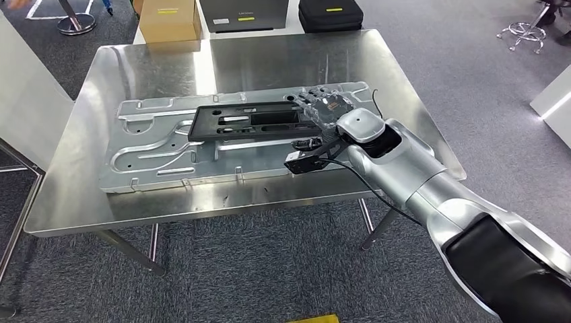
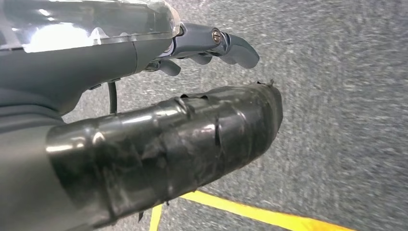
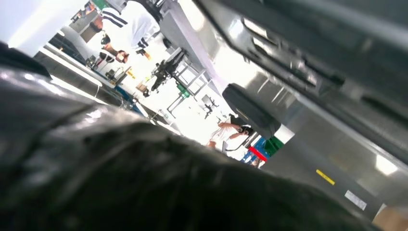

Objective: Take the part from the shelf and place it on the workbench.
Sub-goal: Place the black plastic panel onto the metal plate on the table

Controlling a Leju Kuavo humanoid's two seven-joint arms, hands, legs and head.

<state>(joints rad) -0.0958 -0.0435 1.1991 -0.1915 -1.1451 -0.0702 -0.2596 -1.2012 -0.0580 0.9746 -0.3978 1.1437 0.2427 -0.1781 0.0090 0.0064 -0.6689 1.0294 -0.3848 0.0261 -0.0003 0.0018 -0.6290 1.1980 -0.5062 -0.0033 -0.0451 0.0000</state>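
Observation:
The part is a long black frame (image 1: 249, 124) with several cut-outs. It lies flat on a large silver stamped panel (image 1: 155, 151) on the steel workbench (image 1: 283, 60). My right hand (image 1: 328, 108) is open at the frame's right end, its fingers laid over the top. In the right wrist view the frame's dark edge (image 3: 337, 53) passes close by, and the taped thumb (image 3: 120, 173) is a blur in front. My left hand (image 2: 144, 96) hangs over the grey carpet, holding nothing, with its fingers (image 2: 226, 45) held apart from the black-taped thumb.
Behind the workbench stand a cardboard box (image 1: 168, 20), a grey case (image 1: 244, 13) and a black case (image 1: 330, 15). A white cabinet (image 1: 27, 108) flanks the bench's left side. Stool bases (image 1: 522, 33) stand on the carpet at the back right. People (image 3: 125, 33) are in the distance.

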